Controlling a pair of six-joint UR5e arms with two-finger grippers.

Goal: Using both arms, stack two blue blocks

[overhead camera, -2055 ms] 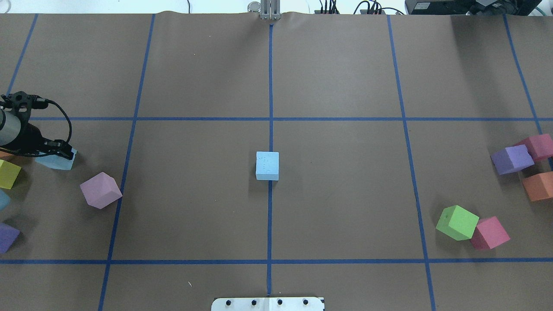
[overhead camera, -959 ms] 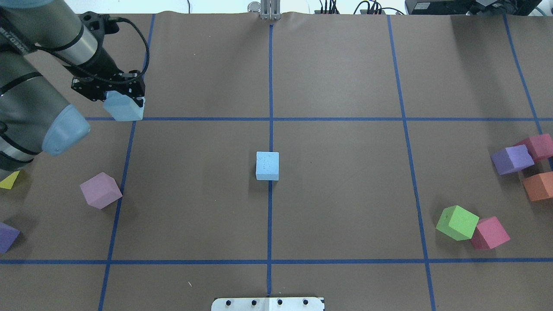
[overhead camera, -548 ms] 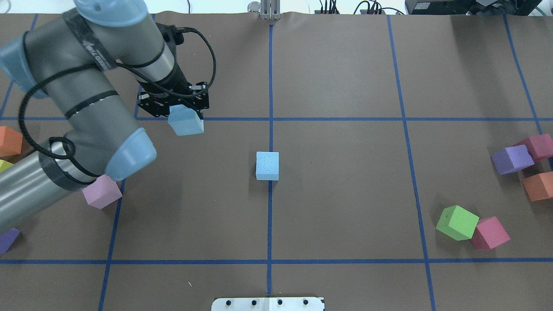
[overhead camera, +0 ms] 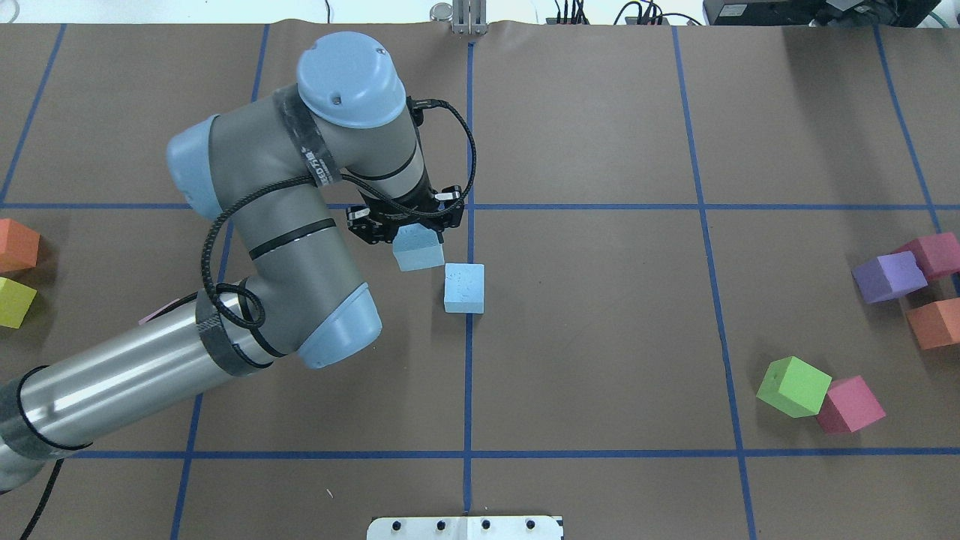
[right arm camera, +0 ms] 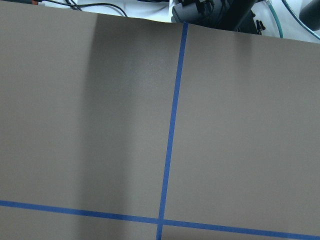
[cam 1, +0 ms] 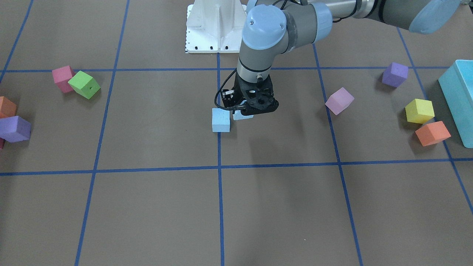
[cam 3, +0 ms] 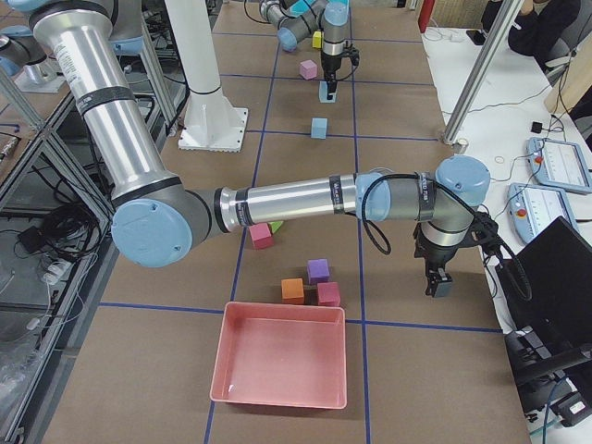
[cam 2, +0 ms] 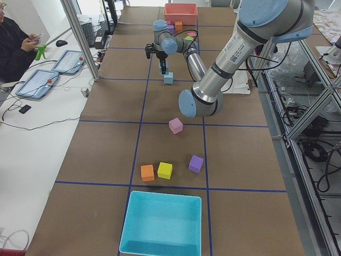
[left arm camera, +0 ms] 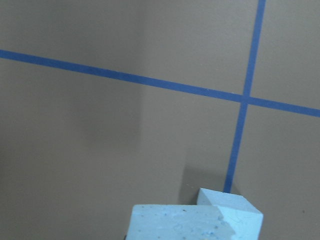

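One pale blue block [overhead camera: 463, 287] rests on the table's centre line; it also shows in the front view [cam 1: 221, 120]. My left gripper [overhead camera: 409, 225] is shut on the second blue block [overhead camera: 418, 253] and holds it above the table, just left of and slightly beyond the resting one, apart from it. In the left wrist view the held block [left arm camera: 180, 222] fills the bottom edge, with the resting block [left arm camera: 235, 207] just behind it. My right gripper [cam 3: 437, 282] shows only in the exterior right view, far out on the right side; I cannot tell if it is open or shut.
A lilac cube [cam 1: 339, 101], a purple cube [cam 1: 394, 74], a yellow cube [cam 1: 419, 110], an orange cube [cam 1: 432, 133] and a turquoise bin [cam 1: 458, 99] lie on my left side. Green [overhead camera: 793, 386], pink [overhead camera: 851, 405], purple [overhead camera: 889, 276] and orange [overhead camera: 934, 322] cubes lie on my right.
My left arm lifted the blue block from the table's left edge and carried it rightward to beside the centre block. The centre block has not moved.
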